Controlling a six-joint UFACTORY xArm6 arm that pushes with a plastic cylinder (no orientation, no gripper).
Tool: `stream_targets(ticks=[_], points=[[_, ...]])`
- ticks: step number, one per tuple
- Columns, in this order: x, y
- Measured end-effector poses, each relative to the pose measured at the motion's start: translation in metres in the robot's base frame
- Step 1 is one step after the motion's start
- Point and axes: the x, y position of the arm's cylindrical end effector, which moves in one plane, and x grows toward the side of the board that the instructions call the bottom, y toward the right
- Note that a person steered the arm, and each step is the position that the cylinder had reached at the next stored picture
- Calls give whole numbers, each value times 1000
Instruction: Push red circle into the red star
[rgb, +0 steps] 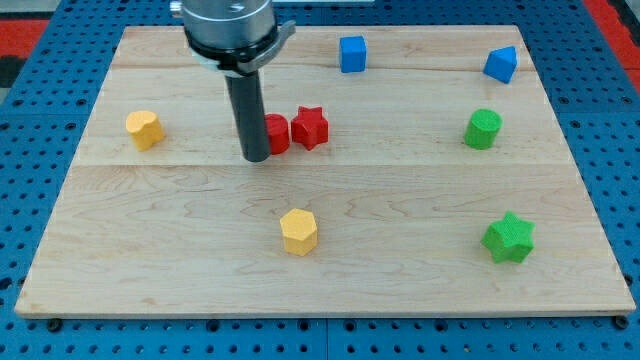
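Note:
The red circle (277, 133) sits on the wooden board (180, 220), left of centre toward the view's top, partly hidden behind my rod. The red star (311, 127) lies right beside it on the view's right, touching or almost touching it. My tip (256, 157) rests on the board at the circle's left side, against it.
A yellow block (144, 129) lies at the view's left. A yellow hexagon (299, 231) lies below centre. A blue cube (352, 53) and a second blue block (501, 64) lie at the top. A green cylinder (483, 129) and a green star (509, 238) lie at the right.

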Motion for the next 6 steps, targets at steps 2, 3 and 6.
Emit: stream_targets(ticks=[2,3,6], points=[[9,9],[9,18],[9,49]])
